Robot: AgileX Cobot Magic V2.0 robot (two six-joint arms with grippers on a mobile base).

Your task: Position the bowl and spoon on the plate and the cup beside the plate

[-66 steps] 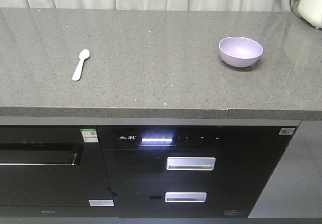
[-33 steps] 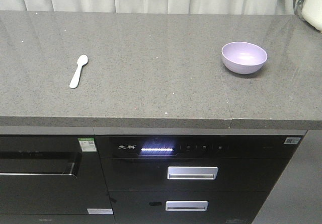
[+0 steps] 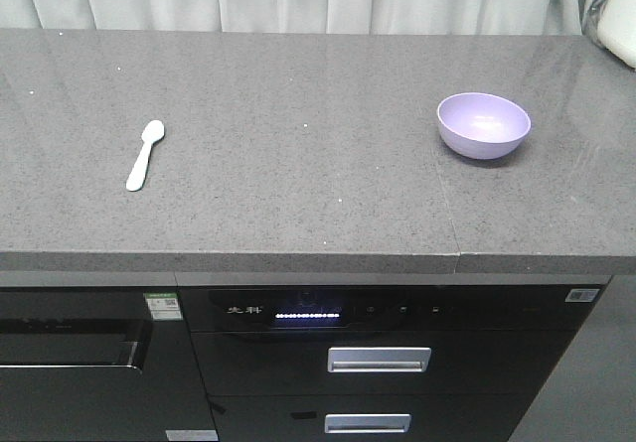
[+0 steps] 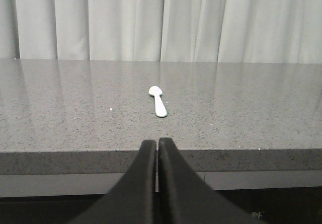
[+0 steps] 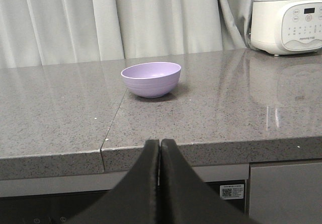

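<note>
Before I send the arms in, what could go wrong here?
1. Left tool and right tool are shut and low, level with the counter edge; driving forward may strike it.
2. The spoon lies flat; it may skid.
3. No plate or cup in view to place onto.

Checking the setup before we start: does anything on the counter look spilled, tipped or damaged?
Nothing stands out. The bowl stands upright and empty on the counter, the spoon lies flat well to its left, and no spill or damage shows.
</note>
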